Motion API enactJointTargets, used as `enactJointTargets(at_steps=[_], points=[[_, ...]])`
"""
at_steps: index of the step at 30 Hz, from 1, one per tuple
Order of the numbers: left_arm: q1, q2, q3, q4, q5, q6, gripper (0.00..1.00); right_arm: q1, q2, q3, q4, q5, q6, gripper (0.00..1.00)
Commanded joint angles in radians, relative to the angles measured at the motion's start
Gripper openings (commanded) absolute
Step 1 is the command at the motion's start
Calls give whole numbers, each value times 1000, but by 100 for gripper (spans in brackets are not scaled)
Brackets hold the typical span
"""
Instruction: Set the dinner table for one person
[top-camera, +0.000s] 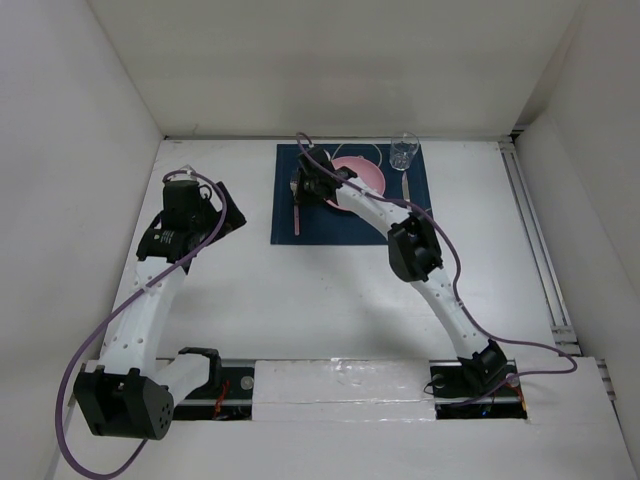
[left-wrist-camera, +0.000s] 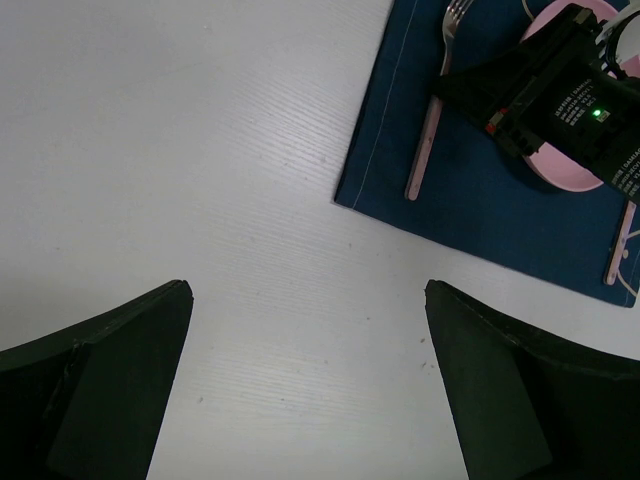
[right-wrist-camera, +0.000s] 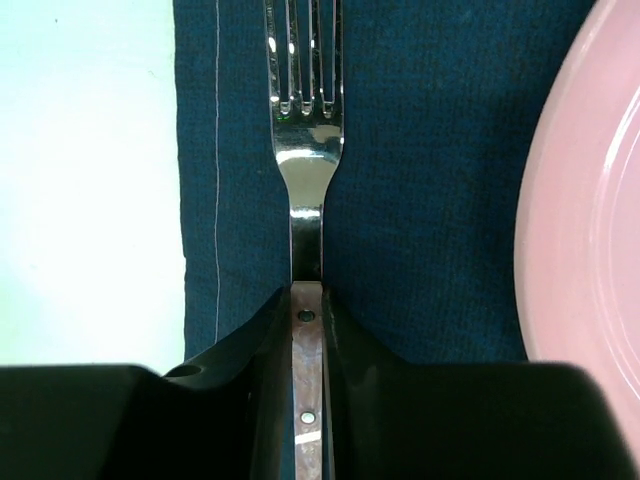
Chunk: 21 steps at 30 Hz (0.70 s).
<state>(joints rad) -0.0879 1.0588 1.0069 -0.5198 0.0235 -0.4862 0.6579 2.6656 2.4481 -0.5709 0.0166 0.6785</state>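
Observation:
The white dinner table (top-camera: 320, 300) carries a navy placemat (top-camera: 350, 225) with a pink plate (top-camera: 365, 172) on it. A fork (right-wrist-camera: 305, 150) with a pinkish handle lies along the mat's left side, tines pointing away, left of the plate (right-wrist-camera: 590, 200). My right gripper (right-wrist-camera: 307, 300) is shut on the fork's handle; it shows from above in the top view (top-camera: 310, 180). My left gripper (left-wrist-camera: 308, 290) is open and empty over bare table (left-wrist-camera: 200, 150), left of the mat (left-wrist-camera: 480, 220). The fork also shows in the left wrist view (left-wrist-camera: 428, 130).
A clear glass (top-camera: 404, 152) stands at the mat's far right corner. Another pink-handled utensil (top-camera: 406, 183) lies right of the plate. White walls enclose the table on the left, back and right.

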Motion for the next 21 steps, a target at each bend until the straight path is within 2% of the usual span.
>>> enactJointTargets(at_steps=[1,5,10,11,12,13,14,15,18,19,20,21], points=[[2,-20,-4,21,9,14,100,5,19,51,28,9,6,23],[2,-20,-4,21,9,14,100,14,-22,60,6,34,6,32],[2,-20,-4,21,0,14,100,23,-134,6,6,65,4,38],[2,-20,-4,21,0,14,100,23,-160,6,6,78,-6,42],[2,-20,-4,21,-25,14,100,35,-221,-18,6,95,-19,58],[2,-29,-4,11,-34,14,100,51,-258,-33,6,117,-51,61],[2,-29,5,10,-45,3,100,51,-300,-56,6,150,-71,71],[2,-40,6,10,-59,3,100,65,-346,-90,19,169,-94,100],[2,-60,6,1,-115,-15,100,75,-574,-311,69,270,-172,100],[2,-60,16,-9,-129,-25,100,75,-705,-451,81,307,-184,100],[2,-69,16,-9,-155,-25,100,75,-773,-522,98,348,-221,100],[2,-83,16,-20,-171,-35,100,75,-839,-593,108,443,-241,100]])
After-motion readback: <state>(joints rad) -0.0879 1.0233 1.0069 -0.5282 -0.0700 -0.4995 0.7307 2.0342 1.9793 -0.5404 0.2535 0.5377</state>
